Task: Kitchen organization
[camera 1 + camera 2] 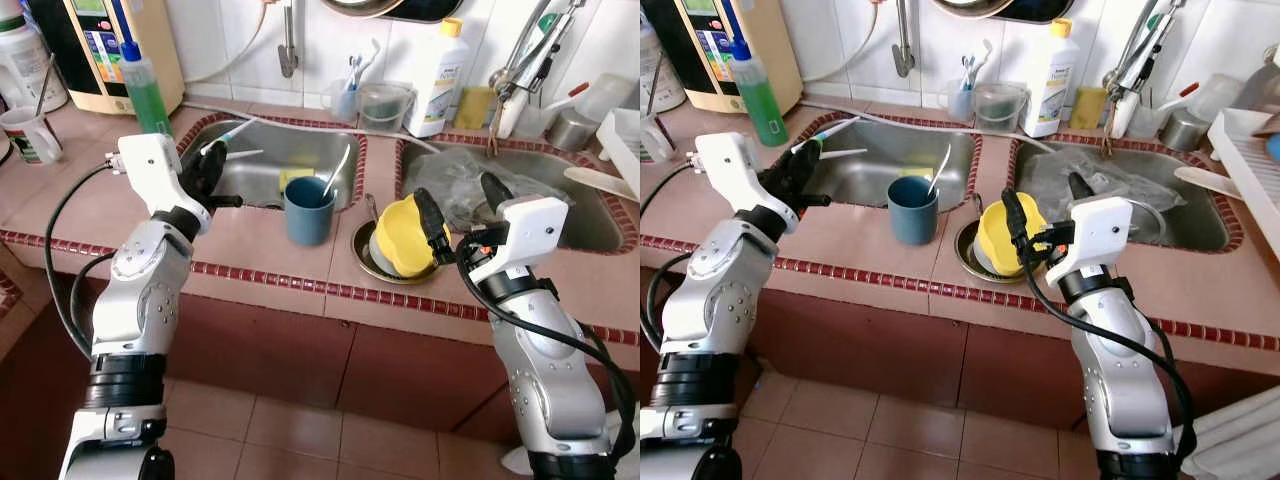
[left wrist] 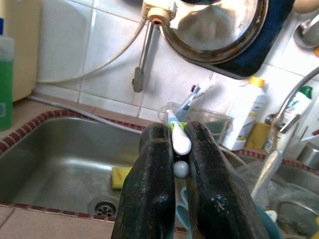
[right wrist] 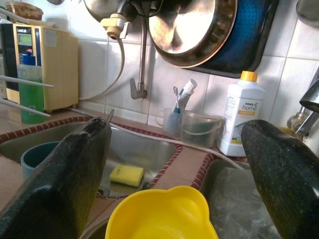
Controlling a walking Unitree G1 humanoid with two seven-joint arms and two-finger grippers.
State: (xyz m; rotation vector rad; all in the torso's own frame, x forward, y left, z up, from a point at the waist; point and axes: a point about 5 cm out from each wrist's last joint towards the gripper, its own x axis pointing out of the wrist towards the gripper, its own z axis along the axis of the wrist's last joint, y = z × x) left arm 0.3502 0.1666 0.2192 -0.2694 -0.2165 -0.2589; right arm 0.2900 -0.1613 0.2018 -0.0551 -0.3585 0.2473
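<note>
My left gripper [image 1: 205, 170] hangs over the near left rim of the left sink [image 1: 270, 150], shut on a pair of white training chopsticks with green and blue parts; their tips stick out over the basin. A blue cup [image 1: 308, 210] with a white utensil in it stands on the counter at the near right corner of the left sink. To its right a yellow cup [image 1: 400, 235] lies tilted on a metal plate [image 1: 362, 255]. My right gripper [image 1: 462, 208] is open just right of the yellow cup [image 3: 159, 214], its fingers spread wide on either side of it.
A green soap bottle [image 1: 148, 90] and a water machine [image 1: 110, 45] stand back left, beside a mug [image 1: 30, 135]. A toothbrush holder [image 1: 343, 98], a clear tub [image 1: 383, 105] and a white bottle [image 1: 437, 80] line the wall. A yellow sponge [image 1: 295, 176] lies in the left sink.
</note>
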